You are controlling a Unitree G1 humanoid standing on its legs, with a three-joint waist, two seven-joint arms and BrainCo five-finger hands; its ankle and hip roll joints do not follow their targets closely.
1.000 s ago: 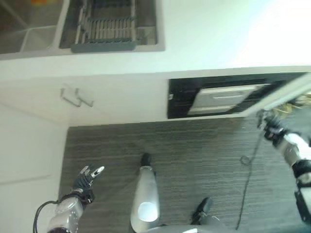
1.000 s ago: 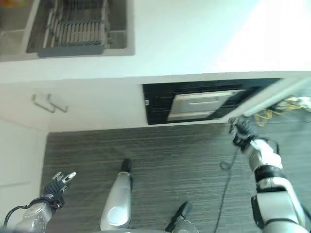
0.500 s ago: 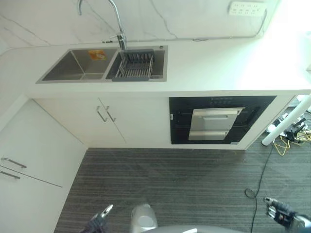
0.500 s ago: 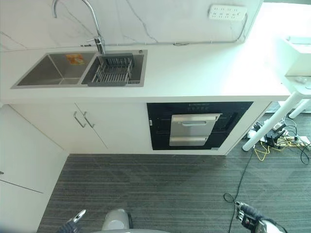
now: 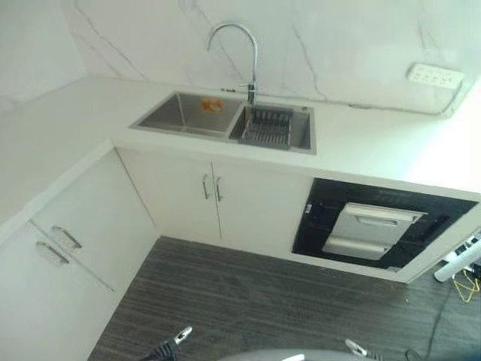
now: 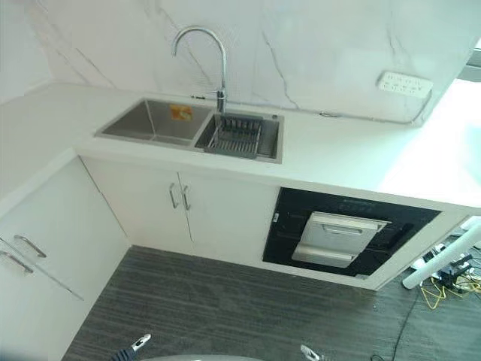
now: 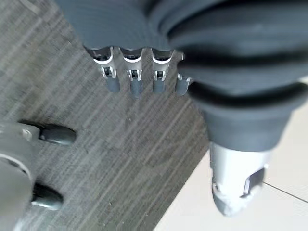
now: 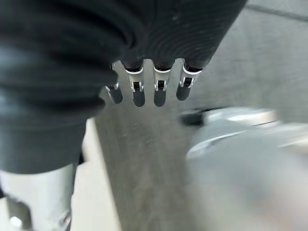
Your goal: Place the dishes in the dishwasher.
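A grey dish rack (image 5: 268,126) sits in the right basin of a steel double sink (image 5: 179,114) under a curved tap (image 5: 239,47). Whether it holds dishes I cannot tell. The dishwasher (image 5: 372,232), a black panel with a silver front, is built in under the white counter (image 6: 353,162) and is closed. My left hand (image 5: 174,344) and right hand (image 5: 355,347) hang low at the near edge, far from the counter. The fingers (image 7: 134,82) of the left hand and the fingers (image 8: 159,91) of the right hand are straight over the floor, holding nothing.
White cupboard doors with metal handles (image 5: 210,188) stand left of the dishwasher, and the counter turns a corner along my left with more cupboard doors. A wall socket (image 6: 406,83), a white post (image 5: 458,265) and yellow cables (image 6: 440,289) are at the right. The floor (image 6: 225,308) is grey and striped.
The camera has swung up and to the left, so the sink and dishwasher sit further right in the picture. Both hands stay low at the near edge, open.
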